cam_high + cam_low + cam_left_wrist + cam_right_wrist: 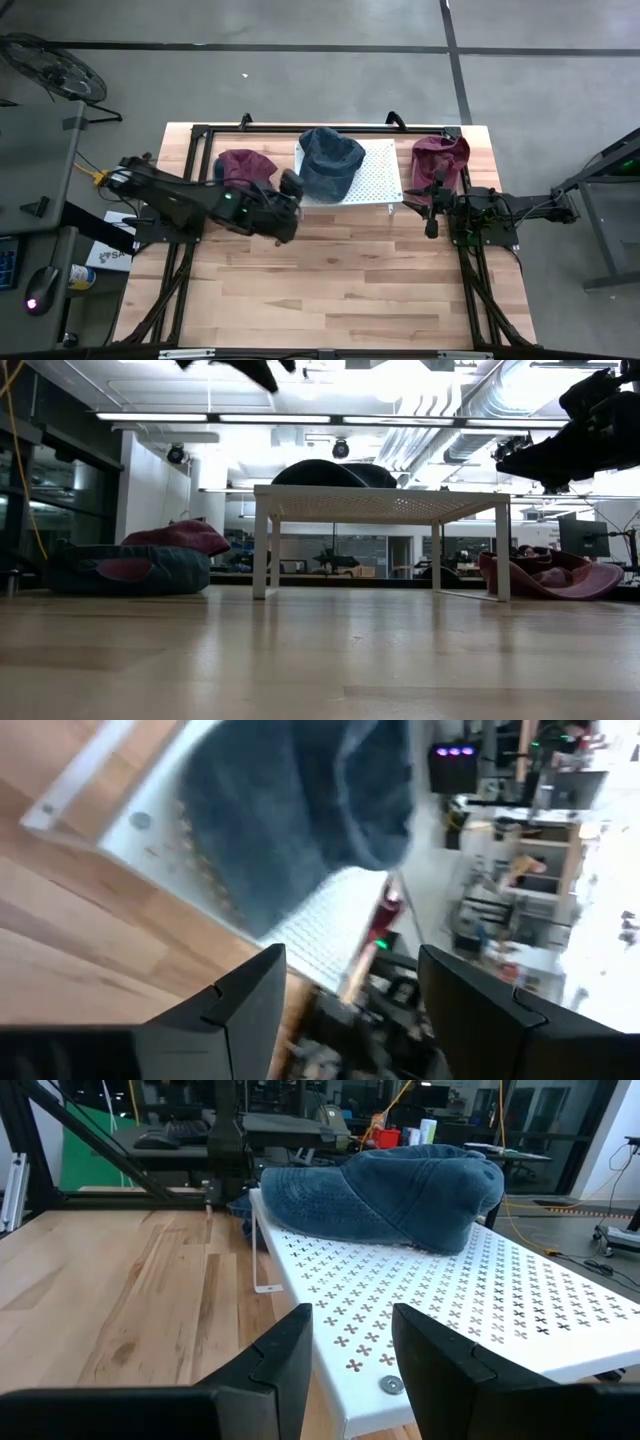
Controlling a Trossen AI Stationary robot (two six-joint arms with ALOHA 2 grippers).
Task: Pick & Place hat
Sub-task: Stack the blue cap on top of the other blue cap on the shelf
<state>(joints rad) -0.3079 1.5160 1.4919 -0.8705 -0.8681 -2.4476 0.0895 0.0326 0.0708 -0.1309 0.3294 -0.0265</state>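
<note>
A blue denim cap (pixel 331 160) lies crown up on a white perforated stand (pixel 378 176) at the table's far middle; it also shows in the low view as the cap (pixel 335 472) and in the right wrist view as the cap (pixel 395 1190). My left gripper (pixel 291 185) hovers open just left of the stand's near-left corner, above the table, and holds nothing; its fingers (pixel 240 1010) frame the cap (pixel 290 810). My right gripper (pixel 426 205) waits open to the right of the stand, pointing at it, its fingers (pixel 290 1355) empty.
A maroon hat (pixel 245 165) lies left of the stand on a denim one (pixel 125 570). Another maroon hat (pixel 440 155) lies right of the stand, by the far right corner. Bare wood (pixel 330 290) fills the table's near half. The black frame rails (pixel 470 290) run along both sides.
</note>
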